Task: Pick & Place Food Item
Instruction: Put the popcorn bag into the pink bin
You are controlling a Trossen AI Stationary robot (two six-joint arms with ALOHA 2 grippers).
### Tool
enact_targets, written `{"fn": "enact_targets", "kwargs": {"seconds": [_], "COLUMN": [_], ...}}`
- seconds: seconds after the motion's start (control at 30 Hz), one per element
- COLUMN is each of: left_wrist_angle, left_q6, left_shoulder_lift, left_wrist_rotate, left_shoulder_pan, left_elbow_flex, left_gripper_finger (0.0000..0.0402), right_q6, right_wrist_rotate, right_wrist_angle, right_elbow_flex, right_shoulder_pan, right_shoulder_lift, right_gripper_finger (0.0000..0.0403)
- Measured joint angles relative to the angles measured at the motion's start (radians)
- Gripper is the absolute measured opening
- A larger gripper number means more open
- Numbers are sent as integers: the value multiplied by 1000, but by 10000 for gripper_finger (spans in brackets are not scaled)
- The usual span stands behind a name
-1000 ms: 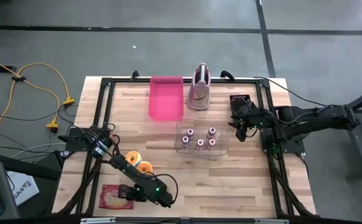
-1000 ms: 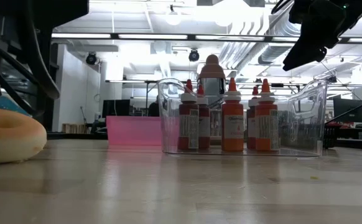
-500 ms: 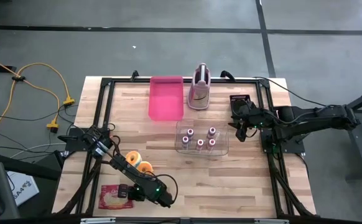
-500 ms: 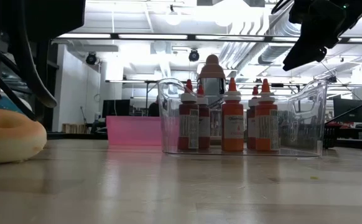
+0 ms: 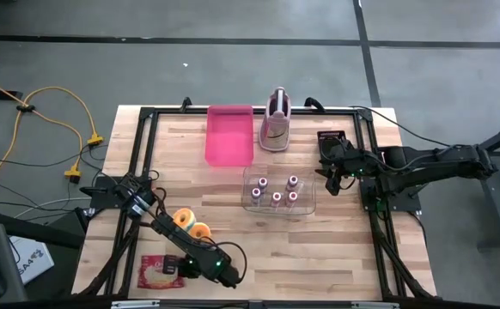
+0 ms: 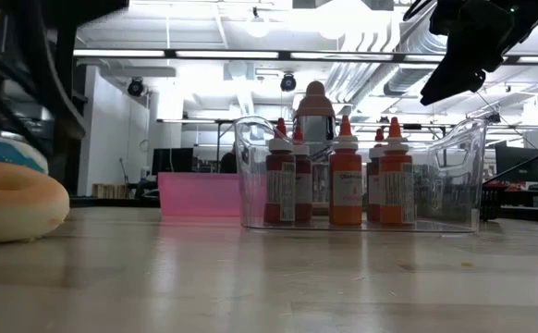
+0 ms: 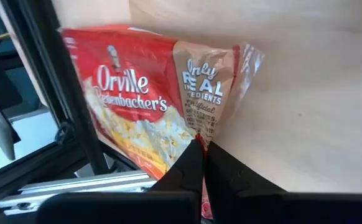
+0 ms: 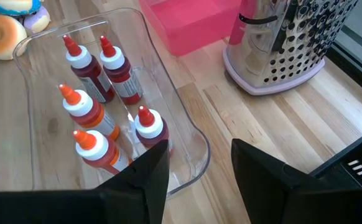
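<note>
A red popcorn bag (image 5: 155,272) lies at the table's near left corner; the left wrist view shows its printed face (image 7: 137,106). My left gripper (image 5: 181,268) is shut on it, reaching from the bag's right side. Two doughnuts (image 5: 192,225) sit just beyond it, and the low view shows the plain one (image 6: 15,199) resting on the table. My right gripper (image 8: 199,180) hangs open in the air at the table's right, above the end of the clear bin (image 5: 278,190) of sauce bottles. My left gripper pinches the bag's side edge (image 7: 197,135) between its two shut fingers (image 7: 187,168), beside the tan band near the crimped end. The fingers slant down at it from the table's right. The bag's far part lies on the table; the crimped end (image 7: 246,56) looks slightly raised.
A pink tray (image 5: 229,135) and a metal grater (image 5: 275,120) stand at the far edge. The bin holds several red bottles (image 8: 91,106). A black frame rail (image 7: 63,106) runs beside the bag. Bare wood (image 5: 301,249) lies at the near right.
My left gripper's fingers have drawn together on the popcorn bag's edge. In the low view the left arm's dark shapes have risen a little, uncovering more of the blue-frosted doughnut behind the plain one.
</note>
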Motion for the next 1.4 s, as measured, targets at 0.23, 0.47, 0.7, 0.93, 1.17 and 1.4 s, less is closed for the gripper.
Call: {"fn": "enact_targets", "kwargs": {"seconds": [0.23,0.47,0.7,0.93,1.17,1.4], "left_wrist_angle": [-90,-100,-100,-98,-99,-102], "left_q6": [-46,-60,-60,-64,-67,-67], "left_shoulder_lift": [0,-1,-2,-2,-4,-4], "left_wrist_rotate": [-90,-107,-107,-124,-132,-132], "left_shoulder_pan": [-8,-11,-11,-14,-18,-18], "left_elbow_flex": [90,101,102,102,102,102], "left_gripper_finger": [1,1,1,1,1,1], "right_q6": [0,0,0,0,0,0], "right_wrist_rotate": [0,0,0,0,0,0], "right_wrist_angle": [0,0,0,0,0,0], "right_elbow_flex": [0,0,0,0,0,0], "right_shoulder_pan": [0,0,0,0,0,0], "right_shoulder_lift": [0,0,0,0,0,0], "right_gripper_finger": [161,161,161,161,161,161]}}
